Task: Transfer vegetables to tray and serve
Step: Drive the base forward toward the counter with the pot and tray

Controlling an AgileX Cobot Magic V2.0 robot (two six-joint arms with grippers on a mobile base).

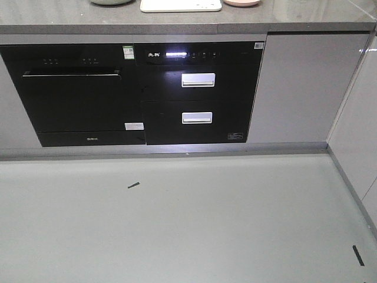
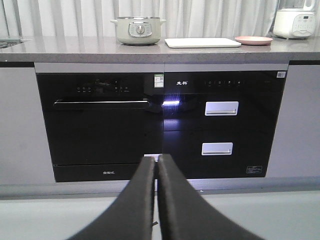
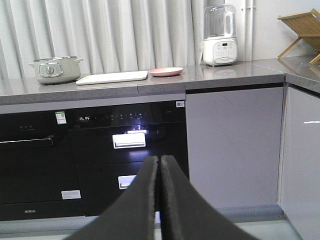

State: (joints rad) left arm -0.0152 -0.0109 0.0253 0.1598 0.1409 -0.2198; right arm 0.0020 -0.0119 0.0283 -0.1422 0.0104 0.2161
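Nearest, the left pincer (image 2: pixel 156 160) and the right pincer (image 3: pixel 159 159) each hang in the air with their jaws pressed together and nothing between them. Below and ahead is bare grey floor (image 1: pixel 177 236), then black appliances (image 2: pixel 100 130) built in under the surface (image 2: pixel 75 47), both well below the tray. The tray (image 2: pixel 202 43) lies flat on the surface near its front edge, and nothing shows above its rim. A pink plate (image 2: pixel 253 40) sits just right of the tray, a pale lidded pot (image 2: pixel 138 30) stands to the tray's left, and a blender (image 3: pixel 220 35) is further right of the tray, past the plate. A curtain (image 3: pixel 115 35) hangs behind the tray. No lettuce can be made out. The plate is seen almost edge-on, so I cannot tell whether a leaf lies in it. By my reading the task has barely begun: the robot stands well back from the tray, and approaching, finding the leaf, moving it onto the tray and serving are all left.
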